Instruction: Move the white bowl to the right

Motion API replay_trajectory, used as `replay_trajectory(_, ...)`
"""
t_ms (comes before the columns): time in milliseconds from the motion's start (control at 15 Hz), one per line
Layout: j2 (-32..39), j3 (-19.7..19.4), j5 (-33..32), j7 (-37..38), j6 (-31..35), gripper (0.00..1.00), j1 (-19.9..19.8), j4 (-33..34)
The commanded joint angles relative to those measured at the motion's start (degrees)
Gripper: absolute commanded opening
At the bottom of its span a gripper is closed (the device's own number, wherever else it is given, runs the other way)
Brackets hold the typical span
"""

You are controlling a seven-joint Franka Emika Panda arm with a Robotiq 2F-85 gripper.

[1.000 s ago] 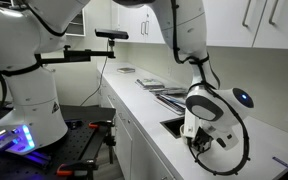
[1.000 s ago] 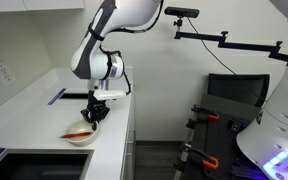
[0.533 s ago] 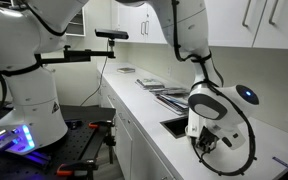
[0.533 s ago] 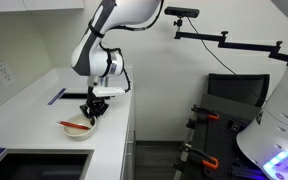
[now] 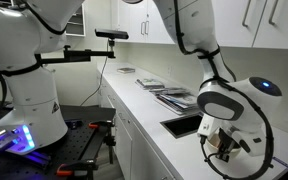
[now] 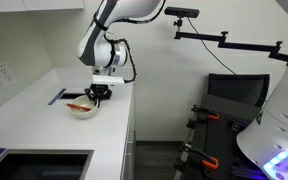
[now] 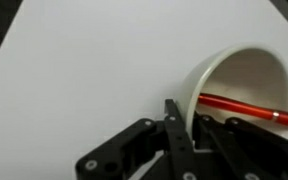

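The white bowl is held just above the white counter with a thin red stick lying in it. My gripper is shut on the bowl's near rim, one finger inside and one outside. In the wrist view the bowl lies at the right, with the red stick across it and my gripper pinching its rim. In an exterior view my gripper is low over the counter and the bowl shows beside it.
A sink is cut into the counter and also shows in an exterior view. Papers and flat items lie further along the counter. A dark flat item lies by the wall behind the bowl. The counter's front edge is close by.
My gripper has moved the bowl along the counter away from the sink, holding its rim throughout. The arm has shifted the same way.
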Motion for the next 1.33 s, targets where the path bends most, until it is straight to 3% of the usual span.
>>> replay_trajectory(0,1.4,-0.9,1.7,5.0,-2.4,0.03,-0.3,2.8)
replay_trajectory(600,5.2,-0.4,3.3,7.1,-1.1,0.03,-1.6,5.3)
replay_trajectory(667,5.3,-0.1,3.7,6.7,-0.8,0.36,-2.0,5.2)
replay_trajectory(733,5.2,0.3,4.2,6.2,-0.4,0.36,-2.4,5.0)
replay_trajectory(1067,2.2,3.1,6.0,0.5,1.8,0.74,-5.6,1.6)
replay_trajectory(1267,-3.3,3.0,5.4,-1.0,1.0,0.96,-5.8,-3.5)
